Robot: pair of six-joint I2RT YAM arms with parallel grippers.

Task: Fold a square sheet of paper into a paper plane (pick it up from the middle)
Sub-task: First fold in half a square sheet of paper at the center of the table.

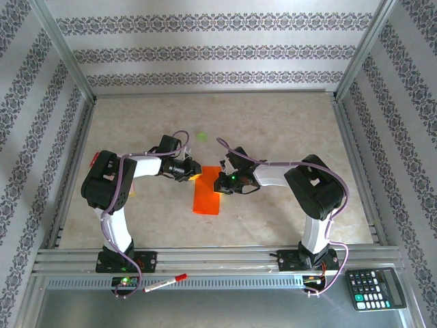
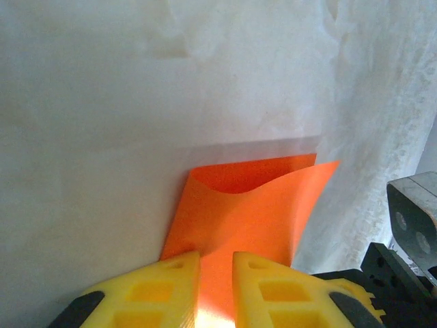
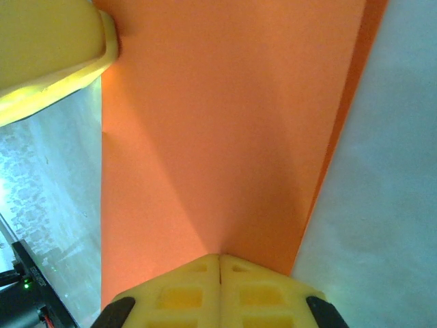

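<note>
Left pincer (image 2: 216, 257), with two yellow plastic fingers, stands at the left edge of the thin bright orange square sheet of paper (image 2: 246, 205). Its jaws are a little apart and the orange shows in the narrow gap between them, so they do not look closed on the sheet. Whether they touch it I cannot tell. The sheet lies on the pale marbled table top (image 1: 293, 130) in the middle, between the two arms. From above it looks like a narrow rectangle, already doubled over. In the left wrist view its upper layer bows up and does not lie flat on the lower one. On the right side, the right pincer (image 3: 220, 263) has its yellow fingertips pressed fully together, holding nothing, with the tips at the edge of the sheet as if pinning it down. The danger I see is that the two layers slide apart. The paper is light and smooth, so a sideways push from the left fingers, or the right tips lifting too soon, could shift the upper layer and make the crease crooked or wrinkled.
</note>
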